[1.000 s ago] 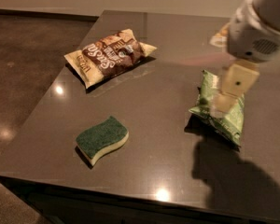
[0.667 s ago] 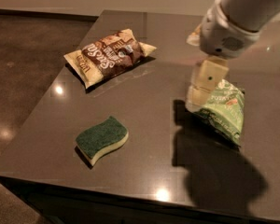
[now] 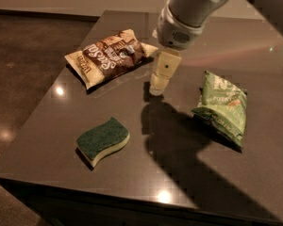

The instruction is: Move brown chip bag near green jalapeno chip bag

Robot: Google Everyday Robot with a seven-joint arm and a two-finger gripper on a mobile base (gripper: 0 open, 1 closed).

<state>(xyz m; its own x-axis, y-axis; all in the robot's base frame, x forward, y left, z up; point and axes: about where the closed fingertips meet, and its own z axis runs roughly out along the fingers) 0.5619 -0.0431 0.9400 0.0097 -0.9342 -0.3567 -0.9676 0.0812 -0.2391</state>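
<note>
Gripper [image 3: 157, 87] hangs just right of the brown chip bag [image 3: 108, 56] at far left; open or closed, I cannot tell. Green chip bag [image 3: 222, 105] lies right, well apart; white lettering unreadable.

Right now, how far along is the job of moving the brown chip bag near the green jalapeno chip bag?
Done: nothing yet. The brown chip bag lies far left on the table, the green jalapeno chip bag to the right, well apart. In hand: the gripper hangs between them, close to the brown bag, carrying nothing. Left: grasp the brown bag, carry it across, set it beside the green one.
</note>
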